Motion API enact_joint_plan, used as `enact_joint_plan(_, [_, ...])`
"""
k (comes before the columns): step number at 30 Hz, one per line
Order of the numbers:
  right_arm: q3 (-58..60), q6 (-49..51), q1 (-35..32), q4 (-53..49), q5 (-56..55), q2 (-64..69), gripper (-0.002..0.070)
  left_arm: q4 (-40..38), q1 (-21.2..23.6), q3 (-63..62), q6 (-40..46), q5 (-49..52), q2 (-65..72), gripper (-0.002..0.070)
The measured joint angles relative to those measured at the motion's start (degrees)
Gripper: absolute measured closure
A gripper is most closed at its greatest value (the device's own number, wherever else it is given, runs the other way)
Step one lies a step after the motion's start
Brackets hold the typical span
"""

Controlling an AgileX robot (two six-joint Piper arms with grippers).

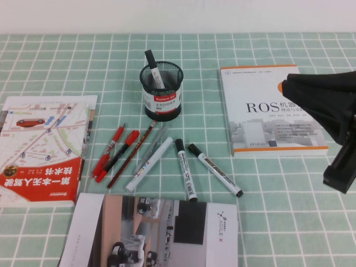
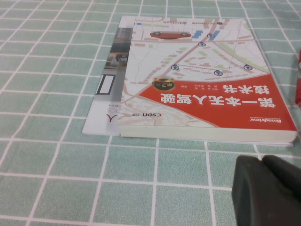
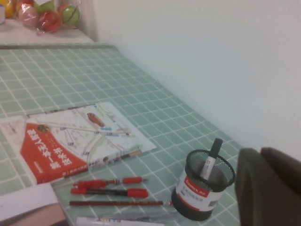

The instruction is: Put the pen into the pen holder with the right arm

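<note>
One pen (image 1: 154,70) stands tilted inside the pen holder (image 1: 161,90), black cap up and projecting above the mesh rim; the right wrist view confirms it (image 3: 210,158) leaning against the holder's (image 3: 201,190) inner wall. The holder sits upright on the table (image 1: 278,211), well apart from both sets of jaws.

Right gripper (image 1: 340,177) — raised at the robot's right edge of the table, beside and partly over a white book with an orange stripe (image 1: 267,111). It holds nothing that can be seen; whether its jaws are apart or together cannot be told. In the right wrist view only a dark edge of the gripper (image 3: 268,188) shows, close beside the holder.

Two more capped markers (image 1: 186,177) (image 1: 214,169) lie flat on the table between the holder and a brochure (image 1: 156,233), on the left-hand side of the right jaws and well apart from them. Next to them lie an all-white marker (image 1: 148,164), a grey pen (image 1: 151,148), a dark red pencil (image 1: 132,154) and red pens (image 1: 111,153).

Left gripper (image 2: 268,190) — held back from a red-and-white map book (image 2: 207,94). Only a black part shows; the state of its jaws cannot be told.
</note>
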Motion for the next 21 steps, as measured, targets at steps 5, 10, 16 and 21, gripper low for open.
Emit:
enact_joint_plan(5, [0.35,-1.14,0.0,-0.22,0.7,0.52,0.0695,0.0,0.0,0.0,0.0,0.0,0.0,0.0679])
enact_joint_plan(10, [2.2,6.93,-0.45,2.02,12.81,-0.61,0.0695,0.0,0.0,0.0,0.0,0.0,0.0,0.0679])
enact_joint_plan(16, [11.57,10.64,-3.19,3.88,26.32,-15.14,0.0695,0.0,0.0,0.0,0.0,0.0,0.0,0.0679])
enact_joint_plan(21, [20.6,10.76,-7.94,3.52,26.21,-29.28,0.0695,0.0,0.0,0.0,0.0,0.0,0.0,0.0679])
